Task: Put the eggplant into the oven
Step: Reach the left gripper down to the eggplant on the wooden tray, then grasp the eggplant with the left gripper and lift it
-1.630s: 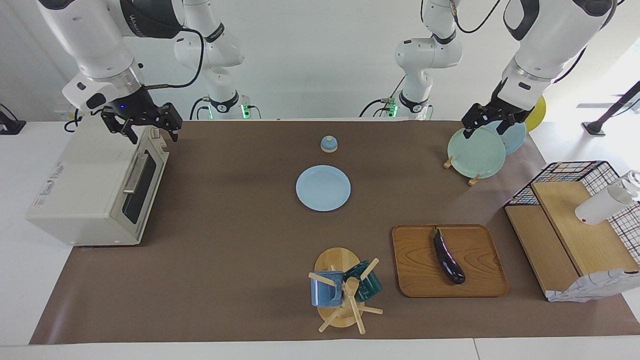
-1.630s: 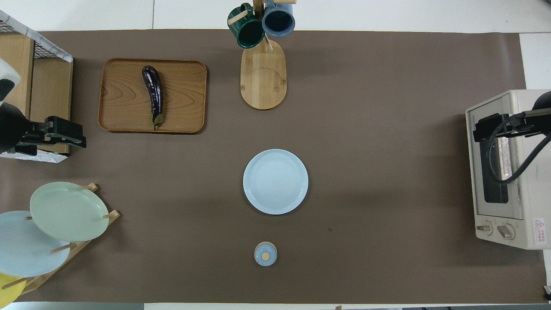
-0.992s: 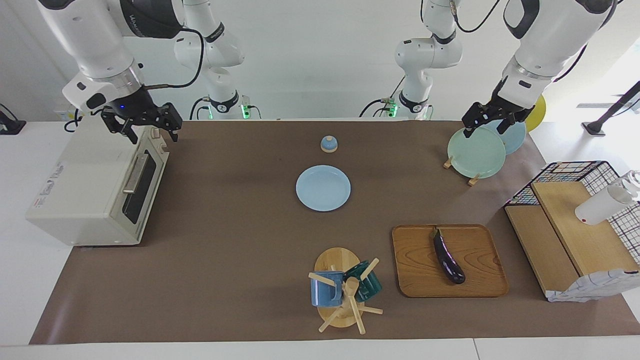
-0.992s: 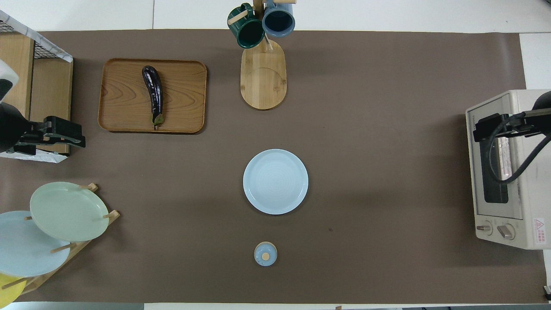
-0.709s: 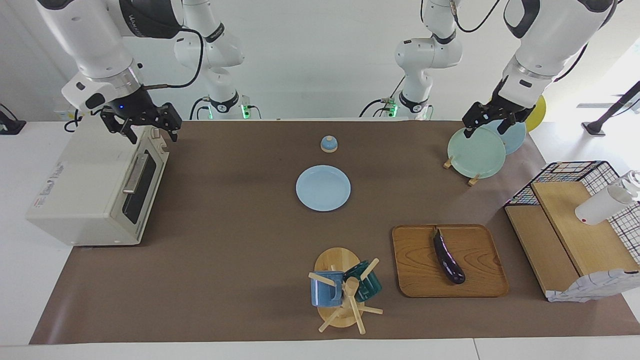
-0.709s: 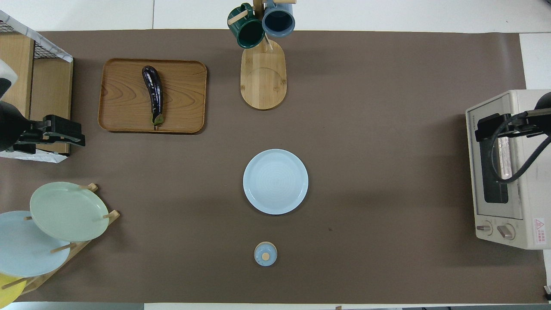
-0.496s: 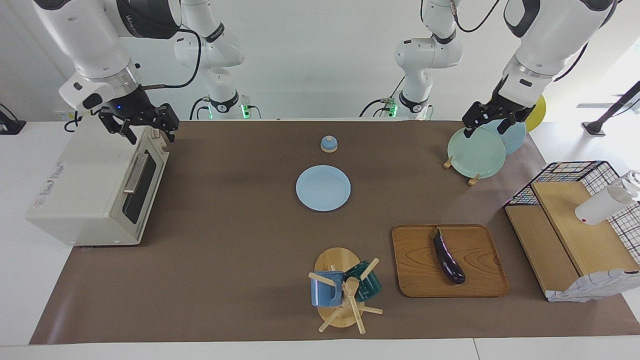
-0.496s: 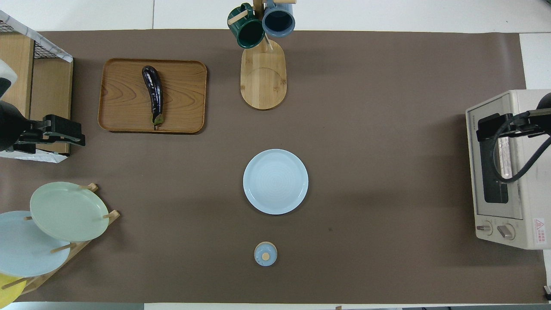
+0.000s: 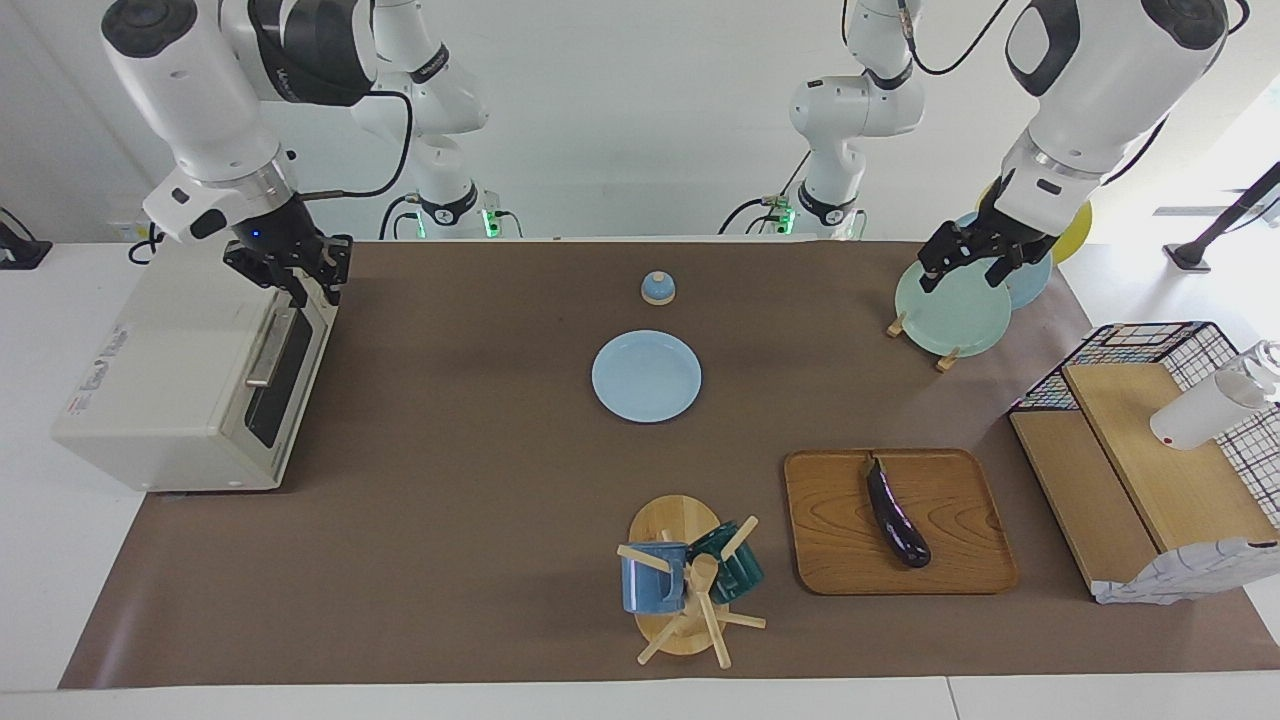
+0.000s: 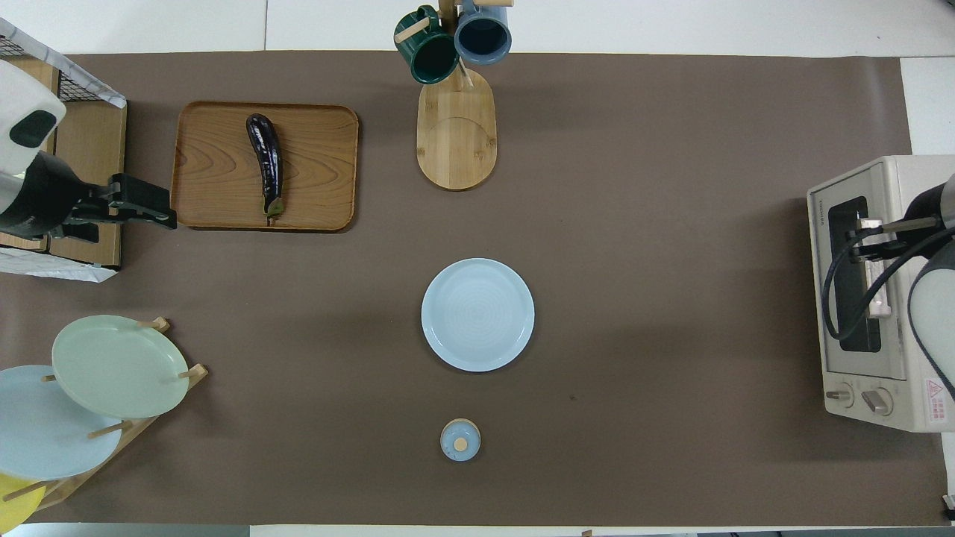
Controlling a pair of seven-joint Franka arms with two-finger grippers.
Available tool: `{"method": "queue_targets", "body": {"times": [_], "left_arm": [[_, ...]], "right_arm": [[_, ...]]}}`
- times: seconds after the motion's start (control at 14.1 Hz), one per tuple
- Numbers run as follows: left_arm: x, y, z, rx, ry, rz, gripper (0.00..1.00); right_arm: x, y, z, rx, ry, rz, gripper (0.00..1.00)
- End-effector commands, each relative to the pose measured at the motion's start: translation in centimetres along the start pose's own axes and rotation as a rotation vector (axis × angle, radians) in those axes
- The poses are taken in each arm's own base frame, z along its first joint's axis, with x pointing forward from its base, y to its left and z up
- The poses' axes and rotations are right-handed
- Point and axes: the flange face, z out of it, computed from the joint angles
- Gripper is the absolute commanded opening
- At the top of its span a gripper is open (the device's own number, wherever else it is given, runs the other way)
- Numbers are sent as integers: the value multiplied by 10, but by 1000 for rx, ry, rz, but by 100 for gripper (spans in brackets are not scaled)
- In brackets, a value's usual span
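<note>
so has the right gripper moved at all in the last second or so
Yes. The right gripper has swung along the top edge of the oven, toward the handle, and its fingers have drawn closer together.

I am seeing the right gripper (image 10: 869, 246) covering part of the oven (image 10: 858, 373) door and handle in the overhead view, so contact is staying unclear. The yellow plate (image 10: 11, 507) is being cut off at that view's corner.
</note>
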Motion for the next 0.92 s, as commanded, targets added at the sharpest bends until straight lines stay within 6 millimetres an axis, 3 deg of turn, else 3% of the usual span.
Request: {"method": "queue_targets", "body": {"times": [0.0, 0.21, 0.5, 0.57, 0.64, 0.85], "left_arm": [[49, 7, 36, -19, -18, -8, 100], [94, 8, 96, -25, 12, -17, 100], [158, 21, 201, -1, 39, 10, 100], [167, 20, 217, 12, 58, 20, 100], [174, 18, 218, -1, 115, 16, 100], [173, 21, 237, -5, 153, 22, 100]], "right_arm": [[-13, 27, 25, -35, -3, 59, 0], [-13, 36, 48, -97, -10, 59, 0], [-14, 47, 63, -94, -6, 112, 0], [-11, 48, 67, -94, -1, 111, 0], [-11, 50, 68, -94, 5, 114, 0], [-8, 51, 77, -93, 16, 119, 0]]}}
